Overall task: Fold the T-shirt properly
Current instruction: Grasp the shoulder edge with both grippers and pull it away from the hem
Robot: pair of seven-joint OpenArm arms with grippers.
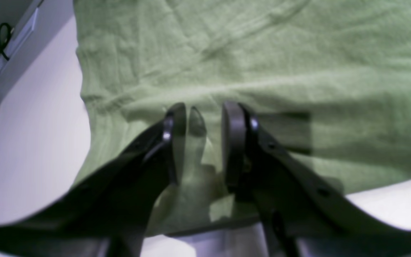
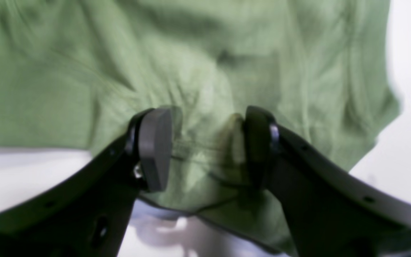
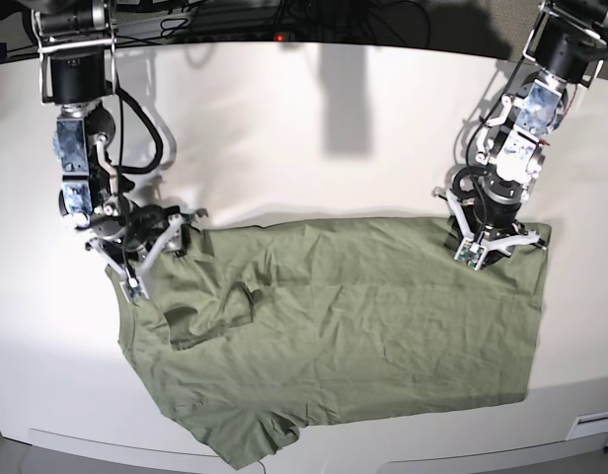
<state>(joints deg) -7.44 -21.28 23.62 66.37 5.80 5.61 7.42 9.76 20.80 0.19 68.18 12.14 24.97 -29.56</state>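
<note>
The sage-green T-shirt (image 3: pixel 363 316) lies spread and wrinkled on the white table (image 3: pixel 284 128), one sleeve folded in near the left. My left gripper (image 3: pixel 496 252) stands on the shirt's far right corner. In the left wrist view its jaws (image 1: pixel 203 110) are apart over the cloth (image 1: pixel 262 53), with bunched fabric between the fingers. My right gripper (image 3: pixel 156 259) sits at the shirt's far left corner. In the right wrist view it (image 2: pixel 209 117) is partly open, and the shirt's edge (image 2: pixel 66 71) lies between the pads.
Black cables (image 1: pixel 2 35) and a grey rail run along the table's far side. The table's front edge (image 3: pixel 107 439) passes close below the shirt's lower hem. A small white label (image 3: pixel 590 427) sits at the front right corner.
</note>
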